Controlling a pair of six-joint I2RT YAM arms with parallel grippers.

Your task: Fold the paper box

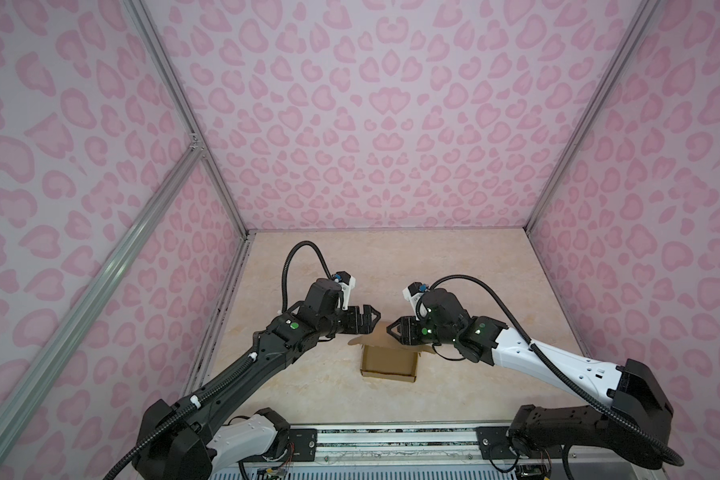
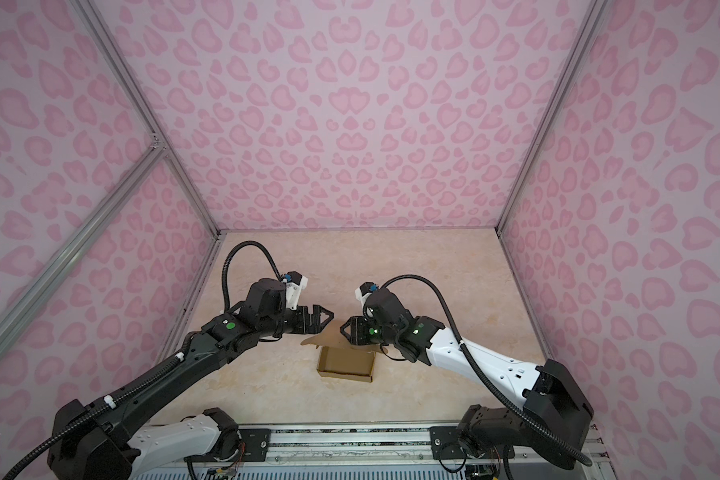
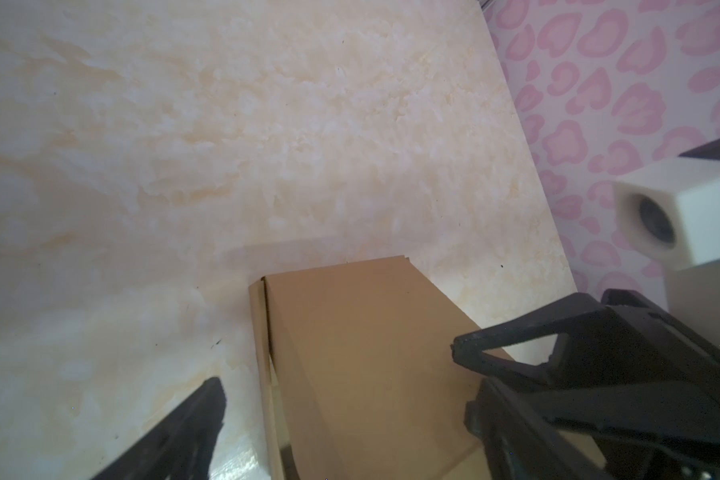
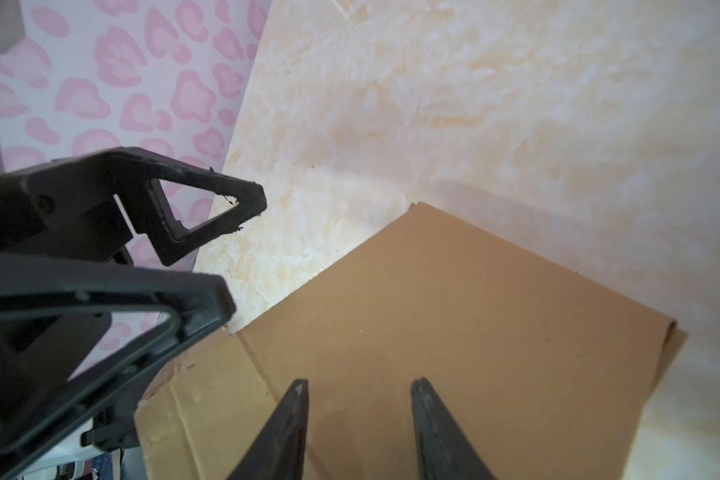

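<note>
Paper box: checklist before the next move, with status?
1. Tray walls of the paper box raised: ok for the near and side walls.
2. Its lid flap closed: not ok, it stands open at the tray's far edge.
3. The left gripper open, holding nothing: ok.
4. The right gripper off the lid flap: cannot tell; jaws apart just over it.
5. Grippers clear of each other: cannot tell; their fingertips nearly meet in both top views.

Robot lab test booth, pink-patterned wall panels [image 1: 391, 124], aluminium frame struts [image 1: 172, 83], marble-look tabletop [image 1: 391, 266], arm mounting rail [image 1: 391, 437]
</note>
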